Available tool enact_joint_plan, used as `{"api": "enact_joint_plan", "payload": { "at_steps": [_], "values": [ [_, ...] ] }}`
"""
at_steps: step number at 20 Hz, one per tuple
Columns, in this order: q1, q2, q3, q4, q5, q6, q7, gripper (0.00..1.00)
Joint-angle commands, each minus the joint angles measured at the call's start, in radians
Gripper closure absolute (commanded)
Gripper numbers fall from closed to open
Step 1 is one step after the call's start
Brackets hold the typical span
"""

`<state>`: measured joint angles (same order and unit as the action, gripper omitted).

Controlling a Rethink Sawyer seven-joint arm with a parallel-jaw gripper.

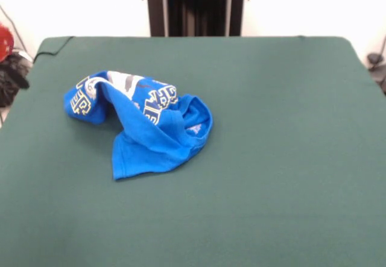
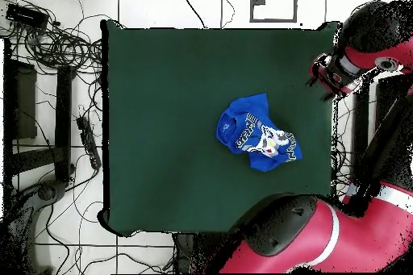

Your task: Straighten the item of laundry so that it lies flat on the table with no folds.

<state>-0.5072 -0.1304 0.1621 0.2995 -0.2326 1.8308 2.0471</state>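
The item of laundry (image 1: pixel 145 128), a small bright blue T-shirt with white lettering, lies crumpled in a heap on the dark green table (image 1: pixel 271 158), left of centre in the front view. Its print side is twisted and partly folded under, and one plain blue flap spreads toward the near edge. The overhead view has the shirt (image 2: pixel 256 132) right of the table's (image 2: pixel 161 127) middle. The gripper (image 2: pixel 325 76) hangs at the table's right edge in that view, well apart from the shirt and holding none of it. It is seen in both views. The front view shows only part of it, at the left edge.
The arm's red links (image 2: pixel 323 235) overhang the table's bottom right corner in the overhead view. Cables and dark equipment (image 2: pixel 56 54) lie on the floor left of the table. A red part of the gripper shows beyond the table's left edge in the front view.
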Motion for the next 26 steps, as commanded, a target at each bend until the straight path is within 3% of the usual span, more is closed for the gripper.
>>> {"api": "enact_joint_plan", "payload": {
  "at_steps": [1, 14, 26],
  "values": [
    [0.036, 0.073, 0.139, 0.058, 0.058, 0.146, -0.072, 0.0],
    [0.015, 0.134, 0.175, 0.15, 0.151, -0.002, -0.069, 0.0],
    [0.01, 0.155, 0.15, 0.303, 0.24, -0.275, -0.058, 0.0]
  ]
}}
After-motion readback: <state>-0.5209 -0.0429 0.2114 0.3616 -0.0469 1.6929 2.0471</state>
